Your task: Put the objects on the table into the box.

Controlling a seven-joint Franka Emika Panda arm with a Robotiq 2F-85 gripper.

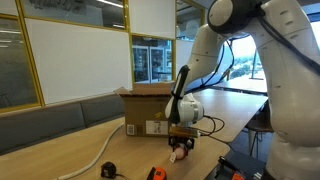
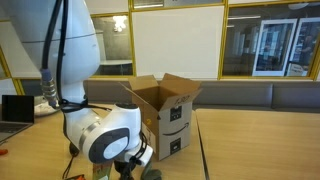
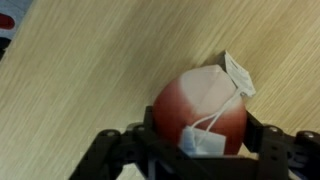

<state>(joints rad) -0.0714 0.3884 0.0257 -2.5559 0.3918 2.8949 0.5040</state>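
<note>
On the wooden table (image 3: 60,70), gripper (image 3: 200,140) jaws flank the round red-and-white item (image 3: 195,100), white tag (image 3: 238,73) attached; clamped or not, can't tell.

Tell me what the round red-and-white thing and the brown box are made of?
The round red-and-white item looks soft and matte, maybe fabric or foam; a white tag on a thin string hangs off it. The box looks like dull brown cardboard: folded flaps, a white printed label.
</note>
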